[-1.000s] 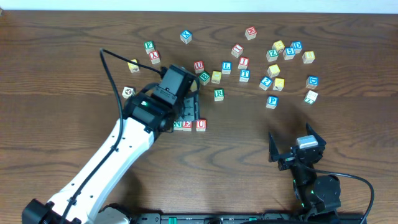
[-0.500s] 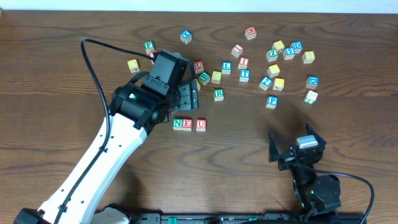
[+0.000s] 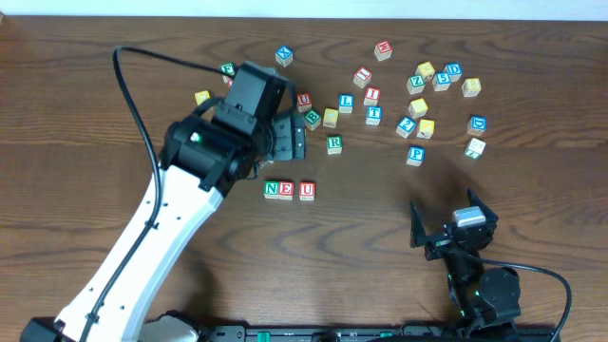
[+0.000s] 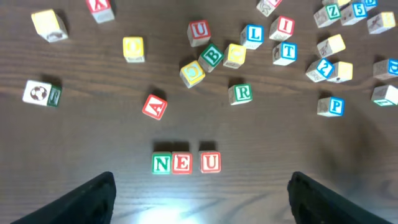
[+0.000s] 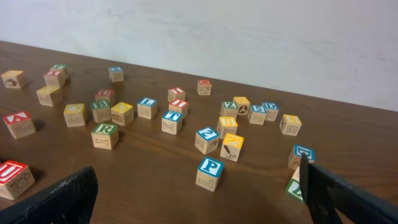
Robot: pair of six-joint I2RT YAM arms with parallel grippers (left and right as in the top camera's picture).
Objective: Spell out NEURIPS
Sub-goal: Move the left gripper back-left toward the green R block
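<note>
**Overhead:** The left fingers point(image 3: 290, 142) hang spread wide and empty above the counter point(image 3: 57, 142), on the far side of a row begun left of the counter's middle. In that row the N cube point(image 3: 272, 189) and E cube point(image 3: 286, 189) touch, and the U cube point(image 3: 307, 190) stands a sliver apart. The R cube point(image 3: 334, 144) sits near those fingers, to their right. The I cube point(image 3: 372, 95) and P cube point(image 3: 416, 155) lie among the scatter toward the far right corner. The right fingers point(image 3: 445, 207) rest fully open, holding nothing, by the near edge at right.

**Left wrist:** The camera looks straight down between its wide-set fingertips onto N, E and U. The R cube point(image 4: 240, 93) is the nearest needed letter beyond the row.

**Right wrist:** Low over the counter, the camera shows the P cube point(image 5: 210, 171) closest and the R cube farther left, with nothing between its open fingers.

Three letters appear placed, and fetching R seems the step in hand. The next move calls for the left fingers to drop over the R cube, clear of the B cube point(image 3: 313, 118) and yellow cube point(image 3: 330, 117) beyond it. They must then close on it and set it just right of U, letter up. A blue S can be picked out among the scatter.
</note>
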